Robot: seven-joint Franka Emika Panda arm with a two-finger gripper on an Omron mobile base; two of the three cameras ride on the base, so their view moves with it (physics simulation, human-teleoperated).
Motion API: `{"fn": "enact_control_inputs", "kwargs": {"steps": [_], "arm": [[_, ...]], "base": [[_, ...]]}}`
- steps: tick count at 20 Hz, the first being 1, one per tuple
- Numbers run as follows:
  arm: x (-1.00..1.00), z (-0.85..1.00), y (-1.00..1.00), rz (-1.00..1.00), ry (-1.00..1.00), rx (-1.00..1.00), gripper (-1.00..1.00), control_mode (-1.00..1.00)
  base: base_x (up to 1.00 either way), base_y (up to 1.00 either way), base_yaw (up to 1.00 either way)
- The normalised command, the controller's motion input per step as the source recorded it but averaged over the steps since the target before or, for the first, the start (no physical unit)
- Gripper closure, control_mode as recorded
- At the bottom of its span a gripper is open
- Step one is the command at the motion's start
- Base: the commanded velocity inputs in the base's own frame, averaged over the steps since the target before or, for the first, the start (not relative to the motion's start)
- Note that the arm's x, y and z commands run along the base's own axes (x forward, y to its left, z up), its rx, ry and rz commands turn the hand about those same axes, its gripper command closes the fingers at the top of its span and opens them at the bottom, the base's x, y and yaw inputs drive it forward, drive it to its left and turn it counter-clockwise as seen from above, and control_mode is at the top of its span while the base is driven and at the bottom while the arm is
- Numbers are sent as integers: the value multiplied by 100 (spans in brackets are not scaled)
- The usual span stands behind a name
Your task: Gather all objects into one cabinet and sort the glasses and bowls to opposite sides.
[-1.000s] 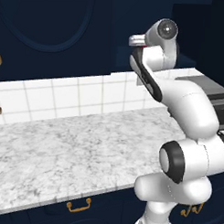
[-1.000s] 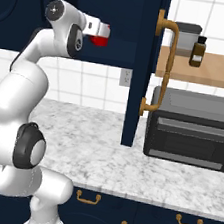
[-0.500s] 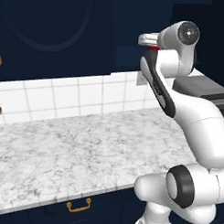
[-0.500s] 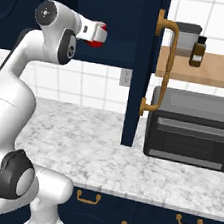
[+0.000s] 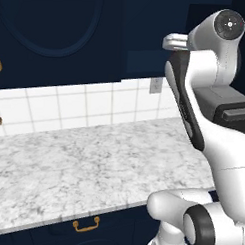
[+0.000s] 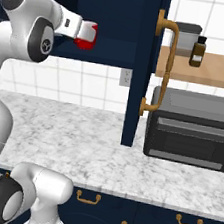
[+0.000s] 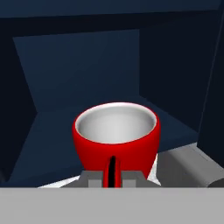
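- The gripper point(image 7: 112, 174) is clenched on the near wall of a red cup point(image 7: 116, 135), its grey finger tips pinching it well below the rim so that only a thin slit shows between them.
- In the hand view the red cup sits upright, its pale grey inside visible, in front of a dark navy cabinet shelf point(image 7: 78, 65).
- In the right base view the red cup point(image 6: 86, 35) is held high above the marble counter point(image 6: 89, 146), beside the tall cabinet point(image 6: 143, 63) with its long brass handle point(image 6: 163, 65).
- A black microwave point(image 6: 192, 128) stands on the counter; a small dark bottle point(image 6: 197, 51) rests on the wooden shelf point(image 6: 211, 70) above.
- No writing or label can be read anywhere.
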Motion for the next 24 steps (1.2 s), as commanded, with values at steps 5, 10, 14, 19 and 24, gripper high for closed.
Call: {"fn": "enact_control_inputs", "kwargs": {"steps": [5, 10, 14, 19, 24], "arm": [[-33, 0, 14, 0, 0, 0, 100, -100], [0, 0, 0, 0, 0, 0, 100, -100], [-5, -1, 0, 0, 0, 0, 100, 100], [0, 0, 0, 0, 0, 0, 100, 100], [0, 0, 0, 0, 0, 0, 100, 100]], "base": [[0, 0, 0], [0, 0, 0], [-36, 0, 0], [-95, 10, 0], [-100, 24, 4]]}}
